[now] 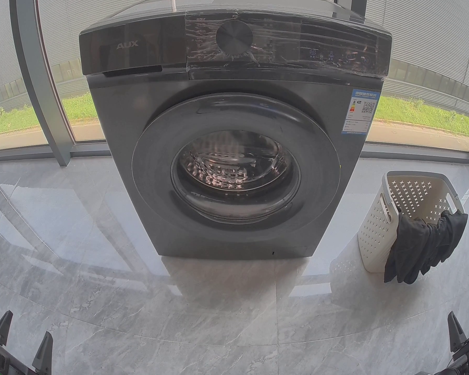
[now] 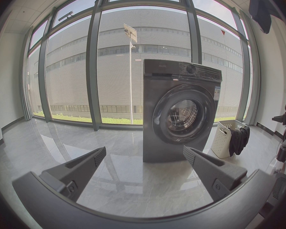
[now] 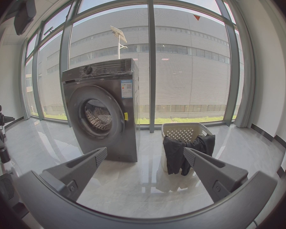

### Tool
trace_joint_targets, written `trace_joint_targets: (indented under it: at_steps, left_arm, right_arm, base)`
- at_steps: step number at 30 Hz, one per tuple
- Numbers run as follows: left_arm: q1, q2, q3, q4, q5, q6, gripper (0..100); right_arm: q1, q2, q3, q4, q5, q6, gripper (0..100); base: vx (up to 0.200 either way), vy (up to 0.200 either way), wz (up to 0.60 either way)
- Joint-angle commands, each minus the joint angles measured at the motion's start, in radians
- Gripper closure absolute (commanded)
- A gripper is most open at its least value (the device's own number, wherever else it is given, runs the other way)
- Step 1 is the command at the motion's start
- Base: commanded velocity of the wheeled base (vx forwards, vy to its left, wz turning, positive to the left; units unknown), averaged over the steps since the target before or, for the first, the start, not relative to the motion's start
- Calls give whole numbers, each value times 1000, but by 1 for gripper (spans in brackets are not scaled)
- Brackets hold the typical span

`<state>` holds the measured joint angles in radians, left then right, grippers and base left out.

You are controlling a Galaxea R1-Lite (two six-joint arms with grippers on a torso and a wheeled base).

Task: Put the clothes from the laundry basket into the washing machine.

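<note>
Clothes [image 1: 419, 246]: dark, draped over basket [image 1: 375, 230] rim, our 2 o'clock; garment count unclear. Left gripper [image 2: 143, 149], right gripper [image 3: 144, 150] spread.

Glossy grey marble floor [image 1: 208, 308] stretches out ahead of me, pale veins running through it and window light bouncing off. The dark grey washing machine [image 1: 234, 147] stands squarely on it straight ahead, its front mirrored faintly in the tiles below. To my right is the white perforated laundry basket [image 1: 376, 235], upright on the same floor, near the machine but not touching it.
</note>
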<state>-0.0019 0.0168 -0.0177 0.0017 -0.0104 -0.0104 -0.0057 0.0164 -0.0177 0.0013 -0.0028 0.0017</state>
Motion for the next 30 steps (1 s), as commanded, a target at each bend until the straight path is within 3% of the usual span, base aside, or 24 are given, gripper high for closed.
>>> trace_joint_targets:
  at_steps: [1,8,30]
  left_arm:
    - [0,-17,16,0,0,0,0]
    - [0,-17,16,0,0,0,0]
    - [0,-17,18,0,0,0,0]
  right_arm:
    - [1,-12,18,0,0,0,0]
    - [1,-12,18,0,0,0,0]
    - [1,-12,18,0,0,0,0]
  base:
    - [0,0,0]
    - [0,0,0]
    - [0,-200,0]
